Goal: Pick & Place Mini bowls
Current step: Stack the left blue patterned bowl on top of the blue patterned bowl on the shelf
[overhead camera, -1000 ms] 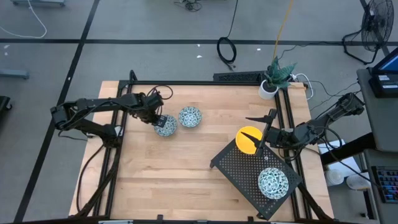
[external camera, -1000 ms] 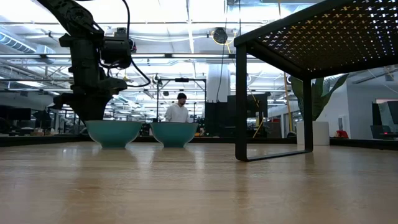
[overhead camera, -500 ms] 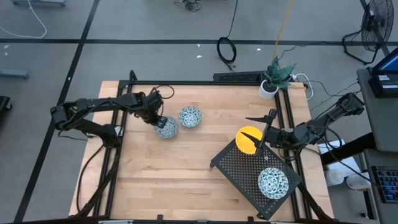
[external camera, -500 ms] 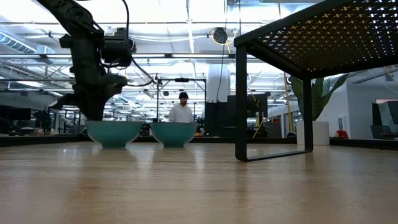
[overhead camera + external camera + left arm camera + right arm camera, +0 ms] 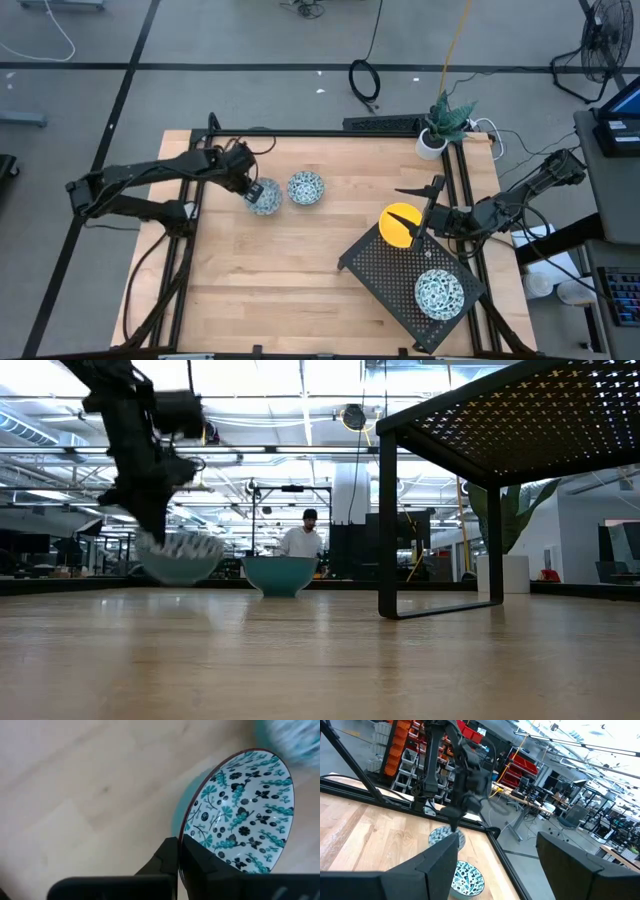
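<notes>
- Up off the desk at its far left, a patterned bowl hangs tilted in the left gripper, whose fingers are clamped over its rim.
- Glossy white inside with teal and black flowers, it has a thin dark rim and a smooth teal outside.
- Just beside it, a second patterned bowl sits upright on the pale wood; from table height its rounded teal wall shows.
- A black perforated metal rack stands on thin legs at the right.
- On it rest a plain yellow bowl at the far end and a third patterned bowl at the near end.
- The right gripper hovers beside the yellow bowl with its fingers spread wide, holding nothing.
- Beyond the desk, a person stands in the room.
</notes>
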